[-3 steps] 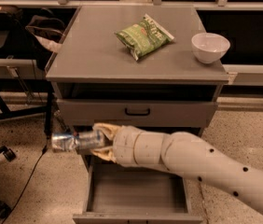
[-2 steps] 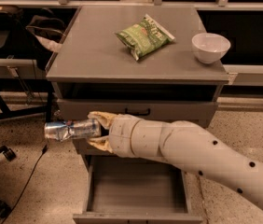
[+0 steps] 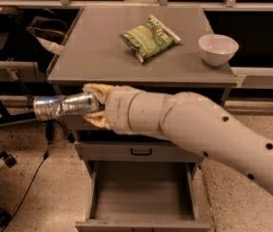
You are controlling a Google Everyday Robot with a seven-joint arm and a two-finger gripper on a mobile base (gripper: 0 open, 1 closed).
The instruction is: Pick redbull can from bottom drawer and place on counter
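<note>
My gripper (image 3: 92,106) is shut on the redbull can (image 3: 59,107), a slim silver can with bluish patches held lying sideways. The can sticks out to the left, past the cabinet's left front corner and just below the counter (image 3: 98,57) edge. My pale arm crosses the frame from the lower right, hiding the top drawer front. Below it the bottom drawer (image 3: 141,197) is pulled out, its plain grey floor bare.
A green snack bag (image 3: 148,37) lies on the counter's middle back, and a white bowl (image 3: 218,48) stands at its right. A shallower drawer with a black handle (image 3: 141,152) is closed. Black chair legs and cables sit at the left on the speckled floor.
The arm has risen, carrying the can from in front of the drawers up to just below the counter's edge. The grip on the can is unchanged.
</note>
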